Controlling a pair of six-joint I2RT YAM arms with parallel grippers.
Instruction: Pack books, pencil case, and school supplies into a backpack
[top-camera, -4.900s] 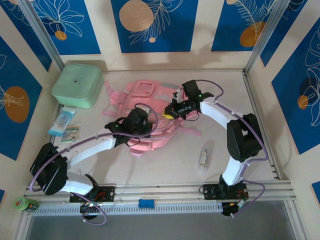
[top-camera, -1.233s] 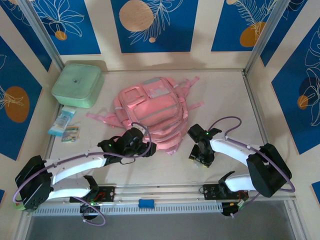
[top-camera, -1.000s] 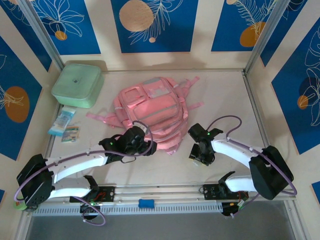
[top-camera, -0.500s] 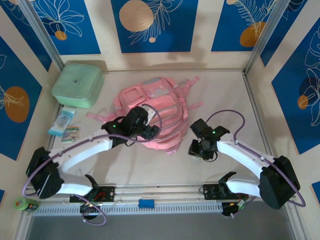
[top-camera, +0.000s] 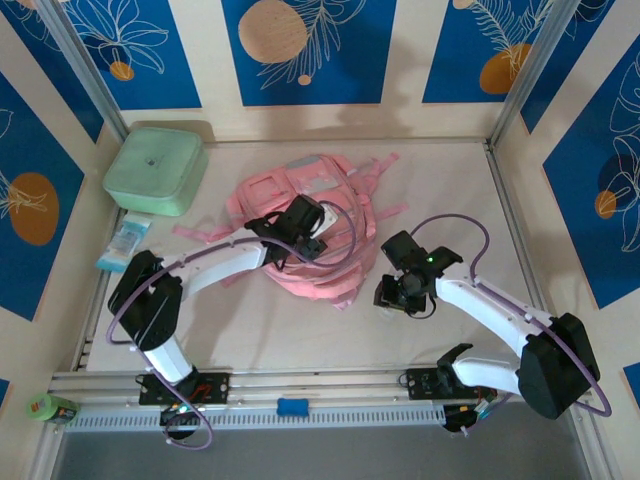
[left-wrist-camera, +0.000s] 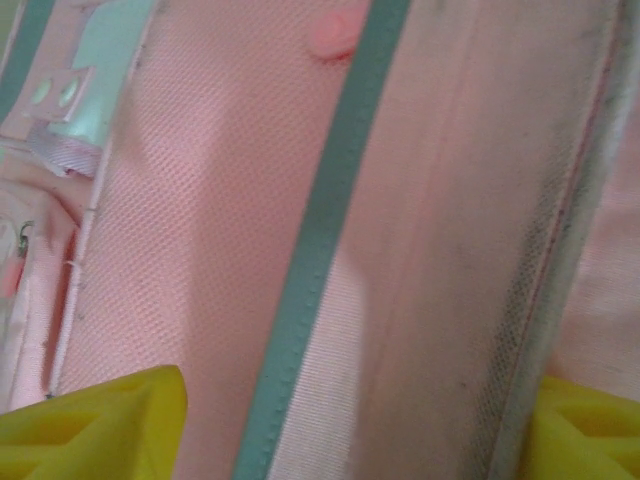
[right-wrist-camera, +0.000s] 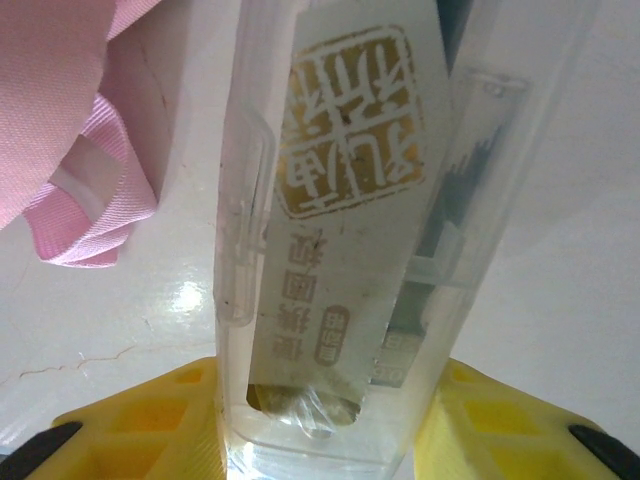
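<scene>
**Right gripper** (top-camera: 392, 297): nearest me, it is closed on the one clear plastic pencil case. Its yellow fingers (right-wrist-camera: 130, 420) press both sides of the case. It hangs over the table (top-camera: 300, 335), just beside the near right corner of the pink backpack (top-camera: 330, 270).

**Left gripper** (top-camera: 305, 222): it sits on the backpack's middle with its jaws wide apart. A fold with grey trim (left-wrist-camera: 320, 250) lies between them, and I cannot tell whether it is clamped.

**Risks, as I judge them:**
- The glossy case may slide out of the fingers.
- I can make out no open pocket, so the case may be pushed against shut fabric.
- If the left jaws have no hold, the soft fabric may sag over any opening.
- The two wrists work near each other and could clash.

**Count:**
- Two arms.
- One backpack.
- One clear pencil case.
- Pale blue packets (top-camera: 125, 245) at the left edge, too small to number.
- One mint-green lidded box (top-camera: 155, 170), farthest, in the left corner.
</scene>
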